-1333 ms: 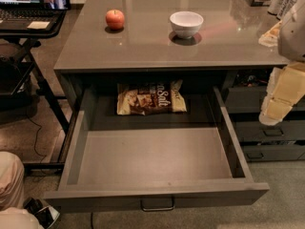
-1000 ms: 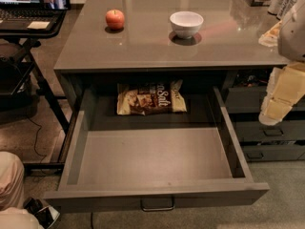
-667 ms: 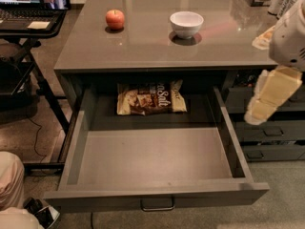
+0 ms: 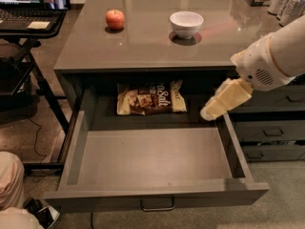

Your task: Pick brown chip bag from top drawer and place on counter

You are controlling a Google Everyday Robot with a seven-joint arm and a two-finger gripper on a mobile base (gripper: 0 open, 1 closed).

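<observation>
Item 1. My gripper (image 4: 214,109): cream-coloured, on the end of my white arm (image 4: 271,58). It hung over the right wall of the top drawer (image 4: 152,159), tilted down and to the left. It was fully open. It grasped nothing that I could see.

Item 2. Brown chip bag (image 4: 151,98): lying flat at the back of the drawer, under the counter's edge, label up. It lay to the left of my gripper, near but not touching.

Item 3. Top drawer: pulled fully out, its floor bare in front of the bag.

Item 4. Counter (image 4: 143,44): bearing an apple (image 4: 115,19) and a white bowl (image 4: 186,23), with open surface in front of both.

Step in hand, as I judged it: the approach to the bag, with no grasp yet made.

Next move, as I judged it: travel left and down beneath the counter overhang to close on the crinkly bag. Then withdraw clear of that edge before lifting.
</observation>
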